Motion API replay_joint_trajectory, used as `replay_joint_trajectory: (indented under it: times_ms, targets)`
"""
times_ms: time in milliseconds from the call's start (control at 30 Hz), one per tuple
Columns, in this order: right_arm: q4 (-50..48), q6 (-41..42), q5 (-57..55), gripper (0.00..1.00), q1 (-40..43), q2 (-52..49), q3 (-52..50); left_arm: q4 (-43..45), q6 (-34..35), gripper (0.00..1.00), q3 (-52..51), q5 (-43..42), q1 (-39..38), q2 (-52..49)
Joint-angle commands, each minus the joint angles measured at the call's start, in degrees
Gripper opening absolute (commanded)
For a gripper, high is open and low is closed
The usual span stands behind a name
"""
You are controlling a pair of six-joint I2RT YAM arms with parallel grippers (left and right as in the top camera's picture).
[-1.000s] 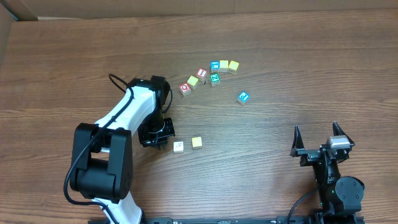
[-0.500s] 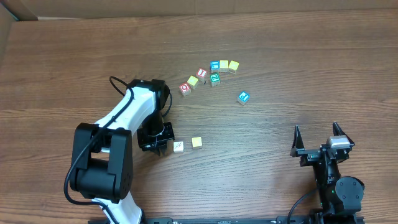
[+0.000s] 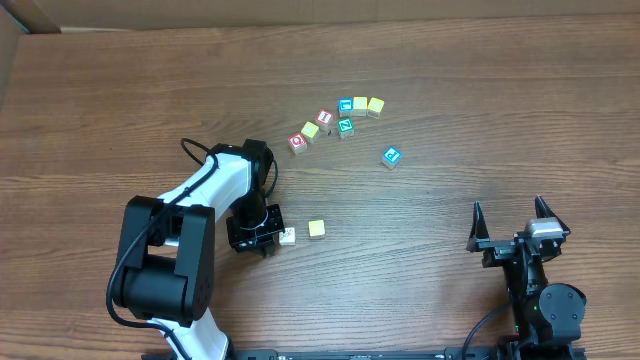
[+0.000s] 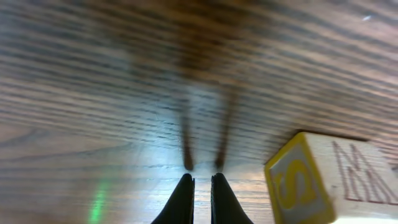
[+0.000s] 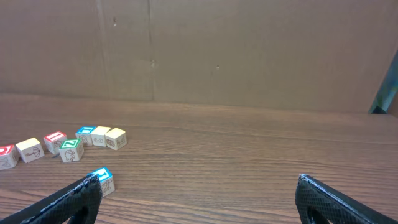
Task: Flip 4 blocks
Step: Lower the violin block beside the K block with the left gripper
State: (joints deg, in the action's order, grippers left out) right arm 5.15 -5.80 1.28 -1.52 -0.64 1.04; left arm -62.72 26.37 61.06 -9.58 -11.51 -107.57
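Observation:
In the overhead view my left gripper (image 3: 268,238) is low over the table, right beside a whitish-cream block (image 3: 287,236). A yellow block (image 3: 316,229) lies just right of that. In the left wrist view the fingers (image 4: 200,186) are shut with nothing between them. The cream block (image 4: 311,183) stands to their right and shows a yellow S face. A blue-faced block (image 3: 391,156) lies alone farther right, and a teal-green block (image 3: 345,126) sits in the far cluster. My right gripper (image 3: 507,215) stands open near the front right, holding nothing. In the right wrist view the blue block (image 5: 102,180) is by its left finger.
A cluster of letter cubes lies at the back middle: two red-faced cubes (image 3: 296,142) (image 3: 323,118), a yellow cube (image 3: 310,130), a blue cube (image 3: 346,105) and two more yellow cubes (image 3: 368,104). A cardboard wall (image 5: 199,50) rises behind the table.
My left gripper has moved toward the table's front and slightly right, ending against the left side of the cream block. The blocks and the right arm have not moved.

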Motion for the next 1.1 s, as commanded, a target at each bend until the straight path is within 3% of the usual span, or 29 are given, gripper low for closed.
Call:
replay_joint_trajectory:
  times_ms: [0, 600, 1067]
  targets:
    - [-0.3, 0.0, 0.1, 1.00, 0.3, 0.5, -0.6, 0.3, -1.1, 0.04, -0.5, -2.9, -0.2, 0.9]
    - [-0.3, 0.0, 0.1, 1.00, 0.3, 0.5, -0.6, 0.7, -2.1, 0.04, -0.5, -6.9, -0.2, 0.9]
    - [-0.3, 0.0, 0.1, 1.00, 0.3, 0.5, -0.6, 1.4, -3.6, 0.04, -0.5, -0.4, -0.1, 0.9]
